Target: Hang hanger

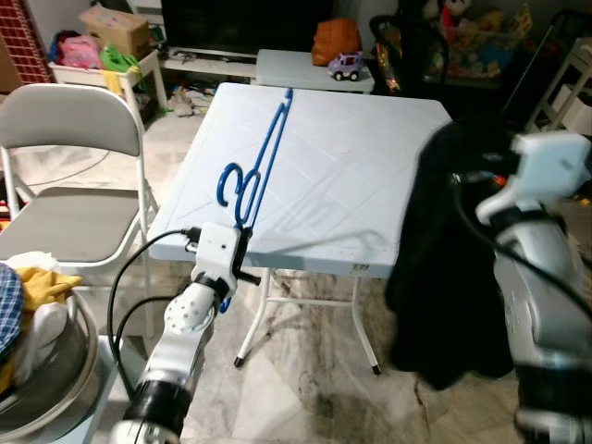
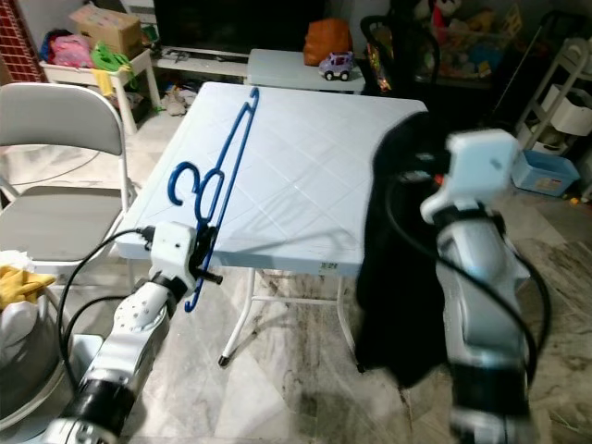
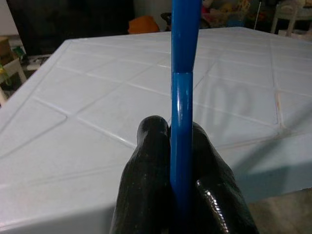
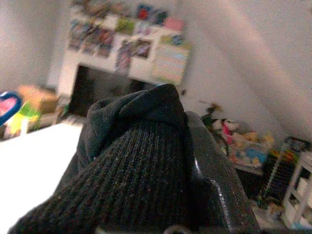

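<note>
A blue plastic hanger [image 1: 268,148] is held up over the left part of the white folding table [image 1: 351,166], its hook toward the near edge. My left gripper [image 3: 176,127] is shut on the hanger's bar [image 3: 185,97] at the table's near left edge [image 1: 239,252]. A black knit garment [image 1: 444,268] hangs at the table's right side, reaching toward the floor. My right gripper [image 4: 187,119] is shut on the garment's top [image 4: 141,161], which drapes over the fingers [image 4: 212,165].
A grey folding chair [image 1: 65,129] stands left of the table. A metal basin [image 1: 46,388] of laundry sits at the near left. Behind the table are a low table [image 1: 296,67] with a toy car [image 1: 345,65], a TV stand and cluttered shelves.
</note>
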### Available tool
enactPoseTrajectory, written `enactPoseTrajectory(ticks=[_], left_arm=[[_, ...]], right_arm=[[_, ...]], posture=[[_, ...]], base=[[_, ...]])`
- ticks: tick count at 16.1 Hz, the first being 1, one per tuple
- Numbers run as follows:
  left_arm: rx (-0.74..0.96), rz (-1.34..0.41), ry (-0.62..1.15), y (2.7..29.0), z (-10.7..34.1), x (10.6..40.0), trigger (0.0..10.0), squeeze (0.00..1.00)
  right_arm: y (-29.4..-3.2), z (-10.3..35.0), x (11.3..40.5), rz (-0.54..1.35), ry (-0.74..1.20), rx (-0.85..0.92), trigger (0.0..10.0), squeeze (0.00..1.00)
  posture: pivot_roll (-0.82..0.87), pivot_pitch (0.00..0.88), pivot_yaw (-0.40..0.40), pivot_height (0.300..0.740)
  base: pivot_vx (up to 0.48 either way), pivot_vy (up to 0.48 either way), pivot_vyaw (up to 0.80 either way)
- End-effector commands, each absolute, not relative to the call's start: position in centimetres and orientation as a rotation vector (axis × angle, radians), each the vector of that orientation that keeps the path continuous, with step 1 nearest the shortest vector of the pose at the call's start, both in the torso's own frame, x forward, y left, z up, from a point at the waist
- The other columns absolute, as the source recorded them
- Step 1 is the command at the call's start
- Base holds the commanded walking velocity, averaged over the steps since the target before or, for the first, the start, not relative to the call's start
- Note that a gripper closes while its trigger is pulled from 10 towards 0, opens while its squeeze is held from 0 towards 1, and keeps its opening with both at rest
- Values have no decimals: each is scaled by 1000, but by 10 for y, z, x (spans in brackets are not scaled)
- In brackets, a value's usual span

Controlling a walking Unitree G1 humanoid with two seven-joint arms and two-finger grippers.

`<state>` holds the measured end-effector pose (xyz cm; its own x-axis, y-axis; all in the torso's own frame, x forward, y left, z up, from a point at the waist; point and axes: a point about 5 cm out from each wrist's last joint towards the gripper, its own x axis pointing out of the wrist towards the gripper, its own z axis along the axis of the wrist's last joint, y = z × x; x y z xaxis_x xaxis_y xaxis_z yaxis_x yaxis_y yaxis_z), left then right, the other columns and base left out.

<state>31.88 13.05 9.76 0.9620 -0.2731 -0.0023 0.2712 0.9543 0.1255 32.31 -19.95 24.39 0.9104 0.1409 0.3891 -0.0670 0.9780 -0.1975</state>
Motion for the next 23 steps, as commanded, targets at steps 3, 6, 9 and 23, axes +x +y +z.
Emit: enactPoseTrajectory(ticks=[3, 6, 9, 23], left_arm=[[136, -242, -3, 137, 98, 318, 10000, 0], [136, -243, -6, 136, 100, 318, 10000, 0], [141, -248, 4, 138, 99, 314, 10000, 0], [165, -180, 29, 157, 100, 291, 10000, 0]], right_arm=[[-182, 270, 340, 199, -481, -143, 0, 0], [-166, 310, 380, 246, -517, -137, 0, 0], [-168, 353, 404, 175, -517, -113, 0, 0], [-199, 312, 418, 128, -311, -377, 745, 0]], posture=[[175, 43, -127, 740], [199, 44, -127, 740], [222, 60, -129, 740], [306, 125, -167, 740]], base=[[0, 0, 0], [0, 0, 0], [0, 0, 0], [0, 0, 0]])
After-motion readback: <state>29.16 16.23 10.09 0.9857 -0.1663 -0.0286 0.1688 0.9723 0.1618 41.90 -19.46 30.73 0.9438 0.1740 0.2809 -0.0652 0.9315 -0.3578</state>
